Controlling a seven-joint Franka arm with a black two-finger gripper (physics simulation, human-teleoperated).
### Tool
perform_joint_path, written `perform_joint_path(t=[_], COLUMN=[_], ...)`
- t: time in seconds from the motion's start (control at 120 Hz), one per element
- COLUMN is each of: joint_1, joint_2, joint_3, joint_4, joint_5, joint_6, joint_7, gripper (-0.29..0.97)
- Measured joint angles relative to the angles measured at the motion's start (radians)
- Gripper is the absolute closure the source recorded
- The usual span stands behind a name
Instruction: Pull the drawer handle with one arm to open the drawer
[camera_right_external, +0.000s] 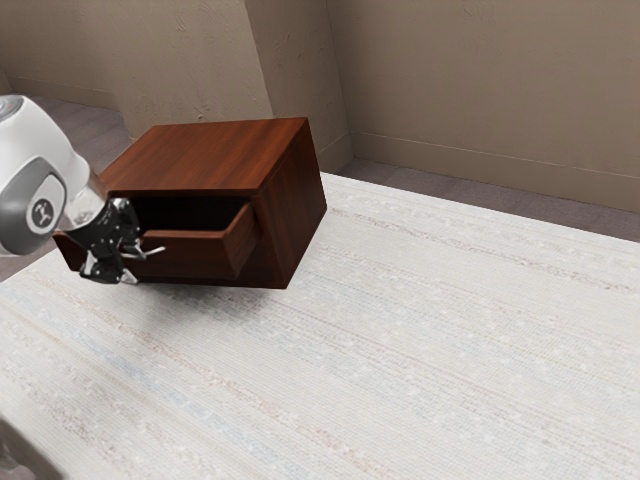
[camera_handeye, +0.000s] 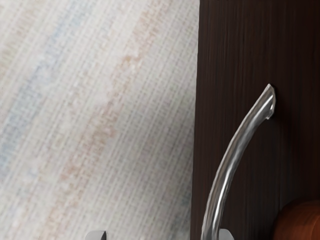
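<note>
While the drawer (camera_right_external: 195, 252) stands partly out of the wooden cabinet (camera_right_external: 215, 155), my gripper (camera_right_external: 128, 260) sits at its front with fingers (camera_handeye: 96, 234) spread and clamping nothing. The curved metal handle (camera_handeye: 235, 155) runs between them, against one, so I'd pull straight away from the cabinet.

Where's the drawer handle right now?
The drawer handle sits at the exterior view's left, on the front of the partly pulled-out drawer of the wooden cabinet, right beside the gripper.
</note>
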Motion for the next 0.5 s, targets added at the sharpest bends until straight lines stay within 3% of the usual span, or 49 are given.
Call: perform_joint_path(t=[0.5], joint_1=[-0.010], joint_2=[-0.079], joint_3=[0.007], joint_4=[-0.086], joint_5=[-0.002], joint_6=[0.004], joint_7=[0.001], gripper=[0.45])
